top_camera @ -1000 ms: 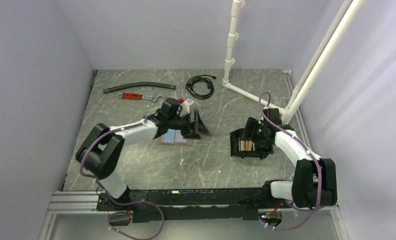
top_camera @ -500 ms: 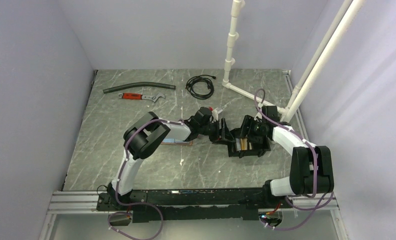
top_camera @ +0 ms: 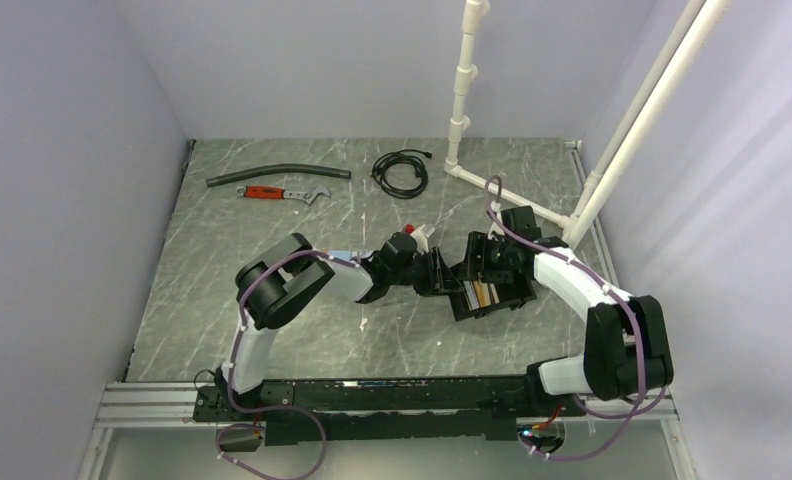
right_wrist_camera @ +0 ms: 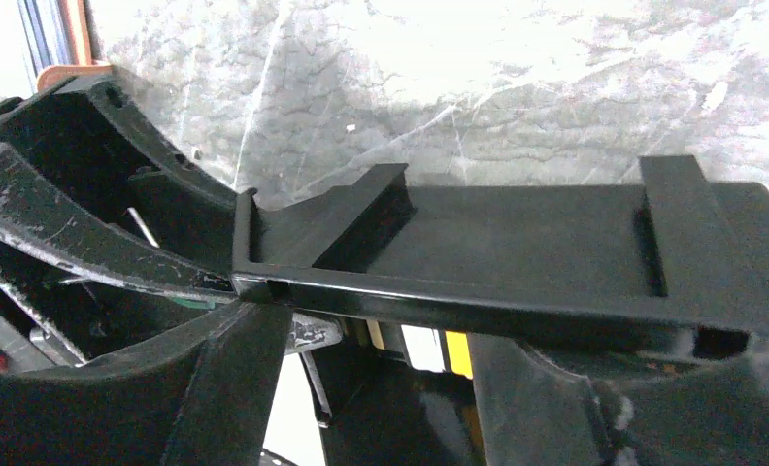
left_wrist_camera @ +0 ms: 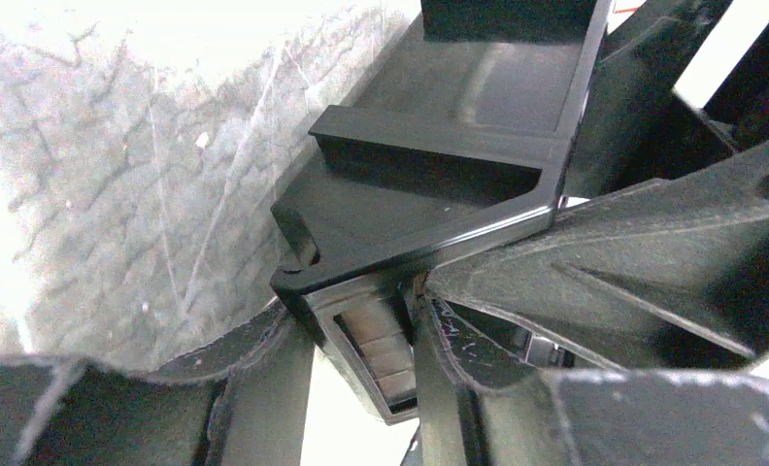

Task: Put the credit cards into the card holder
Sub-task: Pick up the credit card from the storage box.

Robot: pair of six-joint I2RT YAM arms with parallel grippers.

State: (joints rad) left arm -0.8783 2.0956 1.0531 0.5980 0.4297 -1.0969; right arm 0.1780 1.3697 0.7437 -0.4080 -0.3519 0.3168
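Observation:
The card holder (top_camera: 469, 308) is a black tray with raised walls at the table's middle right, tilted between both grippers. Credit cards (top_camera: 482, 293) stand inside it, their white and yellow edges (right_wrist_camera: 421, 348) showing under the rim. My left gripper (top_camera: 440, 274) reaches in from the left. Its jaws (left_wrist_camera: 361, 325) are closed on the holder's (left_wrist_camera: 439, 87) corner wall. My right gripper (top_camera: 492, 262) sits over the holder's far side, fingers against the long rim (right_wrist_camera: 517, 291). Another bluish card (top_camera: 344, 256) lies mostly hidden under my left forearm.
At the back of the table lie a dark hose (top_camera: 277, 177), a red-handled wrench (top_camera: 272, 192) and a coiled black cable (top_camera: 400, 172). A white pipe frame (top_camera: 460, 100) rises at the back right. Walls close in both sides.
My left arm swung right from the bluish card to the holder, and its jaws narrowed onto the holder's corner. The right gripper and the holder shifted slightly left and turned.

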